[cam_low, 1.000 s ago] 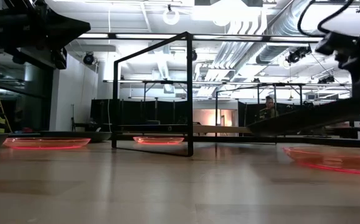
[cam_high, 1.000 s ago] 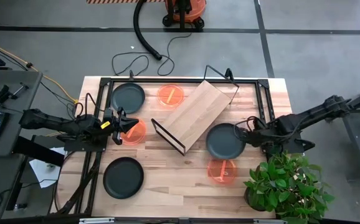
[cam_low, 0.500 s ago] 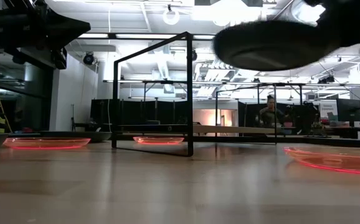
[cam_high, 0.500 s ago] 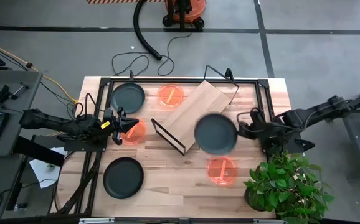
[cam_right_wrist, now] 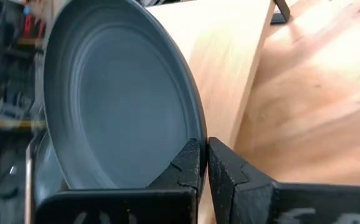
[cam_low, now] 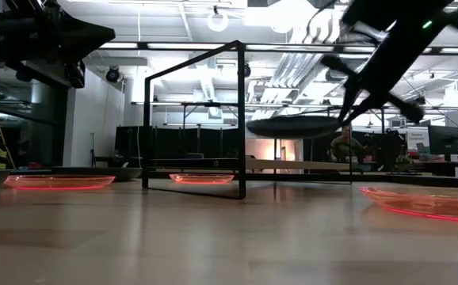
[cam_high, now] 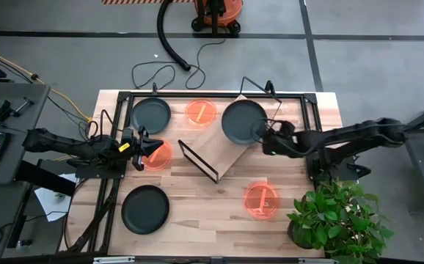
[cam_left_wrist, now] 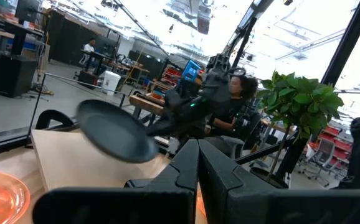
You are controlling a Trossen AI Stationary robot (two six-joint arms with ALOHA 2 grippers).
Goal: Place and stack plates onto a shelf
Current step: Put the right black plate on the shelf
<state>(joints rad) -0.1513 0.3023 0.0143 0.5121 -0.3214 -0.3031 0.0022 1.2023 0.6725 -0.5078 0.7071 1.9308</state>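
So my right claw (cam_high: 265, 138) is pinching a matte round dark plate (cam_high: 243, 122) by its rim, over the light-wood shelf (cam_high: 227, 139); left claw (cam_high: 143, 144) closed, empty.

A robotics lab is indicated: exposed ceiling ducts (cam_low: 308, 47), rows of workbenches with monitors (cam_low: 443, 141) behind the table, a seated person (cam_low: 341, 146), and an orange shop vacuum (cam_high: 214, 15) on concrete floor
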